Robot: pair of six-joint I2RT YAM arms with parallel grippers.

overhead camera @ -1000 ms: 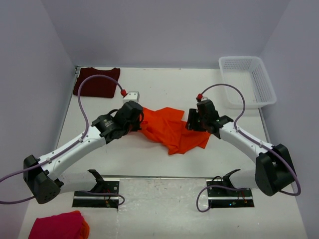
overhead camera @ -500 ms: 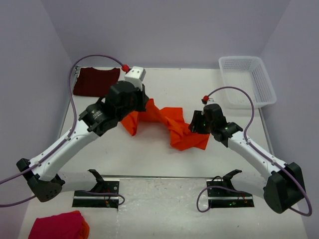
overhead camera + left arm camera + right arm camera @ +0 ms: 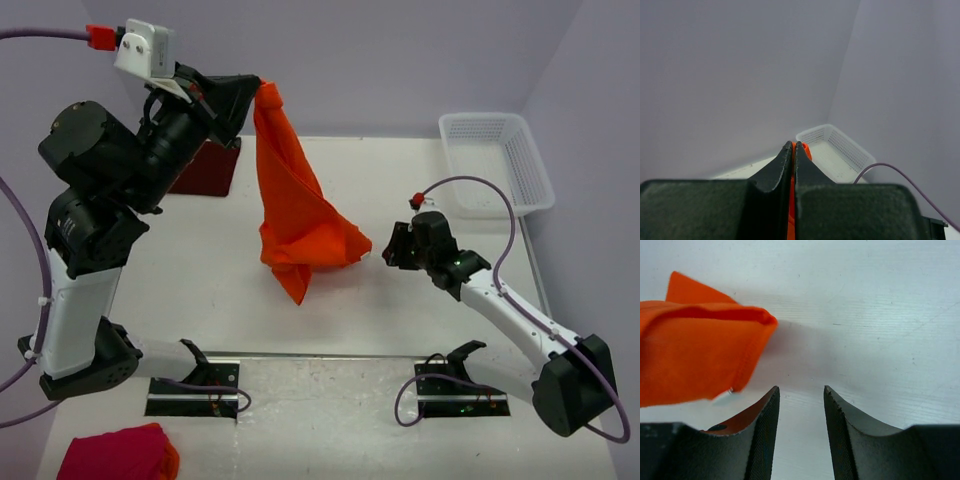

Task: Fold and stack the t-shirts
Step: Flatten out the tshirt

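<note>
My left gripper [image 3: 262, 93] is raised high and shut on the top of the orange t-shirt [image 3: 295, 215], which hangs down with its lower end near the table. A sliver of orange cloth [image 3: 791, 200] shows between its closed fingers in the left wrist view. My right gripper [image 3: 388, 250] is open and empty just right of the shirt's lower edge; that edge [image 3: 700, 355] lies left of its fingers in the right wrist view. The maroon t-shirt [image 3: 205, 170] lies at the back left, mostly hidden behind the left arm.
A white mesh basket [image 3: 497, 162] stands at the back right and also shows in the left wrist view [image 3: 832, 150]. A pink-red cloth bundle with an orange edge [image 3: 118, 455] lies at the near left. Grey walls enclose the table.
My left arm has lifted the orange shirt from the table high up and back. My right gripper is still open and now stands beside it.
</note>
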